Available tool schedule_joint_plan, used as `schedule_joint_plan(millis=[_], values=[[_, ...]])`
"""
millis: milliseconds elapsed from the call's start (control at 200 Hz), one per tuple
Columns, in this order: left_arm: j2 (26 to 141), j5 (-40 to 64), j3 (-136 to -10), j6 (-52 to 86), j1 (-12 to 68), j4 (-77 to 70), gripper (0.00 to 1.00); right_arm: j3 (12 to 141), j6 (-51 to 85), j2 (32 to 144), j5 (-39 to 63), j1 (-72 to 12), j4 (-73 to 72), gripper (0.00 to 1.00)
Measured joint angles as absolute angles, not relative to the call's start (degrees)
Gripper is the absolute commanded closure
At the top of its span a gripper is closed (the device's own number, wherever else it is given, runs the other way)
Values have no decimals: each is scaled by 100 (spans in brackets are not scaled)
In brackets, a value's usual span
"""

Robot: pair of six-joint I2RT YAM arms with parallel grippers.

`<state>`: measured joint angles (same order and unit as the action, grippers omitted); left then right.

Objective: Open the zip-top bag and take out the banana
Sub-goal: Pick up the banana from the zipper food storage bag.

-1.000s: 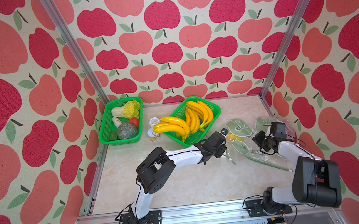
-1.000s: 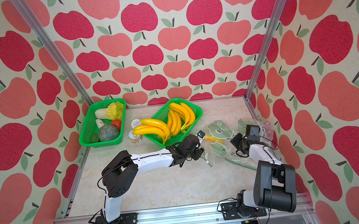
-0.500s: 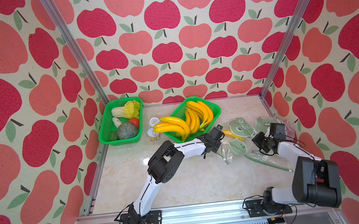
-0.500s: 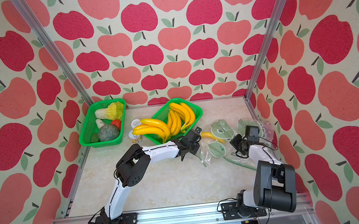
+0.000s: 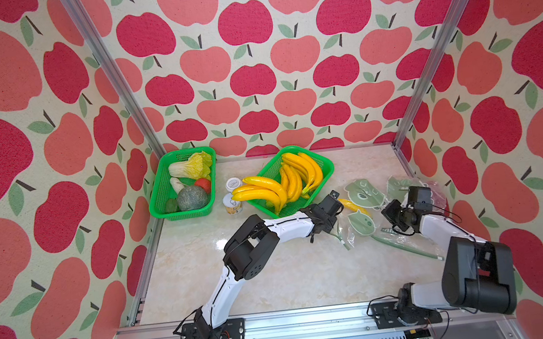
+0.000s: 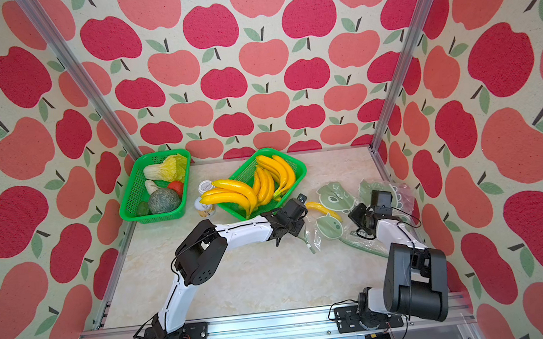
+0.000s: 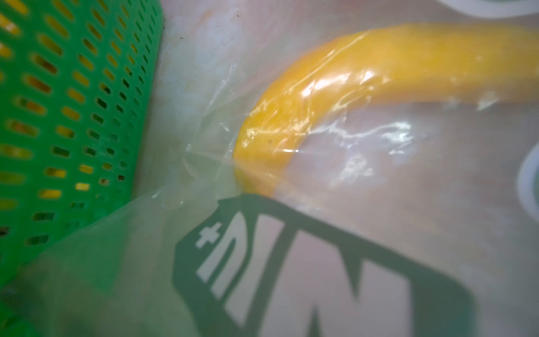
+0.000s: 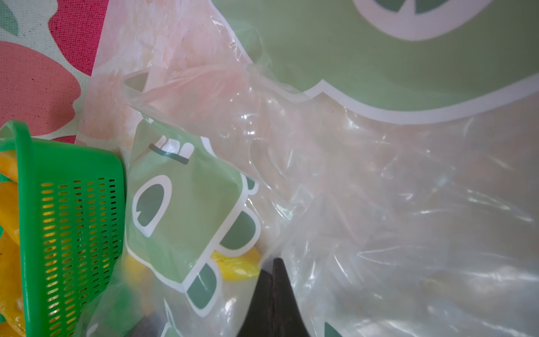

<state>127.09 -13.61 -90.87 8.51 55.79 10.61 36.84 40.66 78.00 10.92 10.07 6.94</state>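
1. Zip-top bag [image 5: 362, 224]: clear film with green cartoon prints. It lies crumpled on the right half of the counter [image 5: 274, 273], just right of the banana basket [image 5: 330, 166] and between the two arms. Both top views show it [image 6: 330, 227].
2. Banana [image 5: 349, 203]: inside the bag, at its far left part, close to the near corner of the banana basket. In the left wrist view it [image 7: 364, 67] shows curved behind wrinkled film, beside the basket's perforated wall [image 7: 73, 116].
3. Left gripper [image 5: 332, 224]: low over the counter at the bag's left edge, fingers closed. Film fills the foreground of the left wrist view and hides them, so I cannot tell whether film is pinched.
4. Right gripper [image 5: 390, 214]: at the bag's right part. In the right wrist view the fingers [image 8: 281, 294] are pressed together, with film gathered in creases at their tips; they grip the bag.
5. Zip strip [image 5: 405, 247]: a green strip along the bag's near edge. I cannot tell whether it is sealed or parted.
6. Other items: a vegetable basket [image 5: 158, 203] at the far left of the counter, and two small jars [image 5: 232, 184] between the baskets.
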Motion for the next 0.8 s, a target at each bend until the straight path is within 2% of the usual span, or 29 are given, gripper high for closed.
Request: schedule_joint_plan(millis=[455, 800], values=[[11190, -1358, -7446, 1684, 5885, 1052, 98, 3848, 4521, 7338, 532, 899, 685, 100], [10833, -1149, -6912, 2012, 6104, 1046, 98, 3846, 4984, 6698, -47, 322, 287, 100]])
